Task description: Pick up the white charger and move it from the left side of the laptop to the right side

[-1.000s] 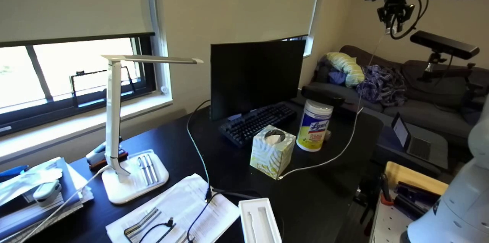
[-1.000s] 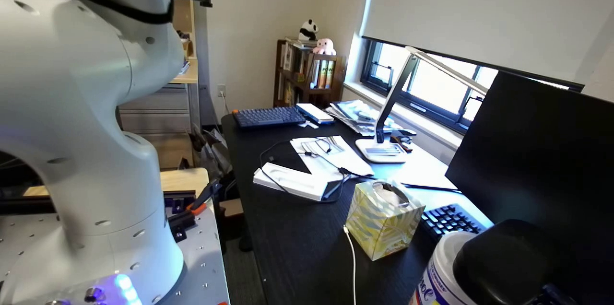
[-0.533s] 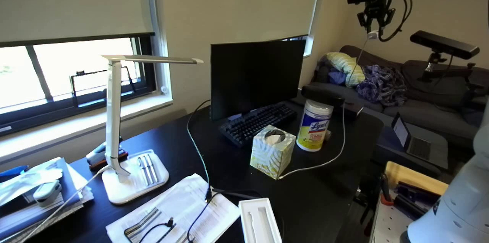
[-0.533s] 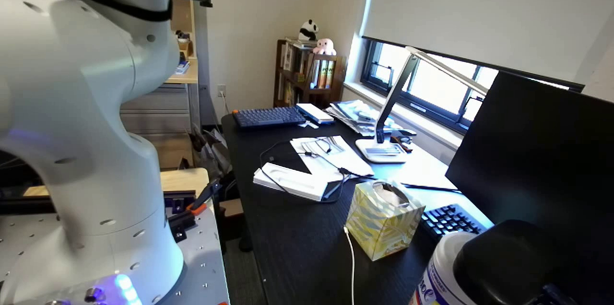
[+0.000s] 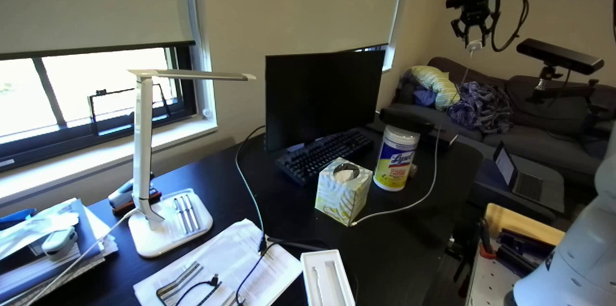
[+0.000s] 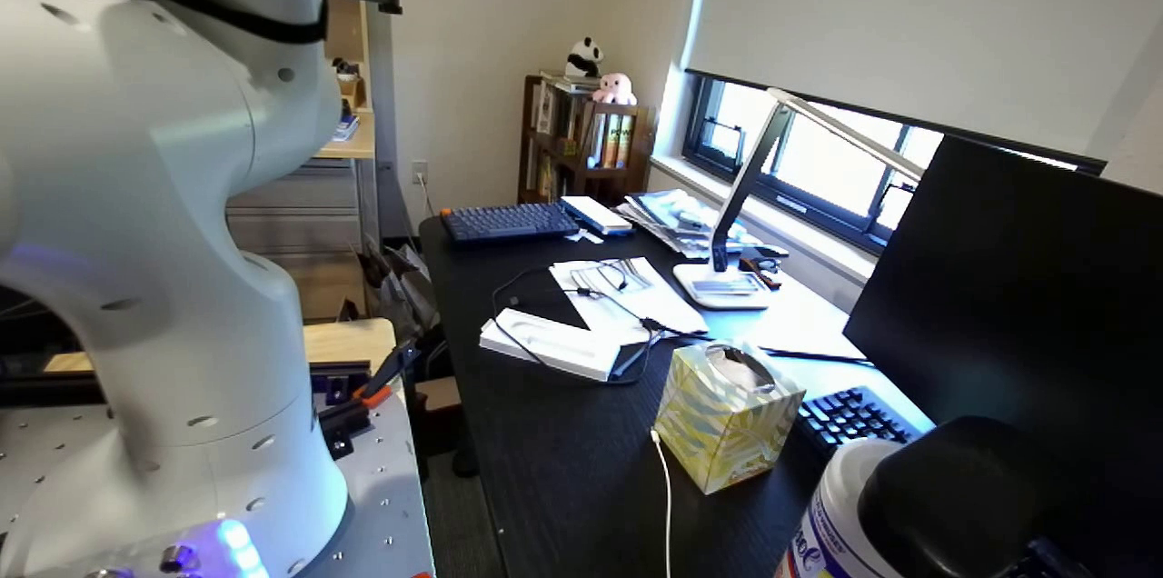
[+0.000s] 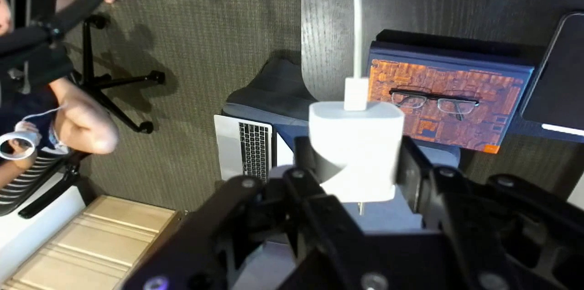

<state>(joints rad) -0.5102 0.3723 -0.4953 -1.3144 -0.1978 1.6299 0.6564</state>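
My gripper is shut on the white charger and holds it in the air, high above the seats. In the wrist view, the charger sits between the two fingers of the gripper, with a metal prong pointing towards the palm. A white cable is plugged into the charger's far end. The cable hangs down and runs over the desk to the tissue box. The open laptop lies on a low surface beyond the desk; it also shows in the wrist view. The gripper is out of view in an exterior view.
On the desk are a tissue box, a Lysol tub, a monitor and a lamp. A book with glasses lies at the desk's edge. A camera on a stand is beside the gripper. A person sits nearby.
In an exterior view, my gripper and the charger have moved left, then slightly back right, and the gripper has turned. The hanging cable has swung with them. The charger stays held.
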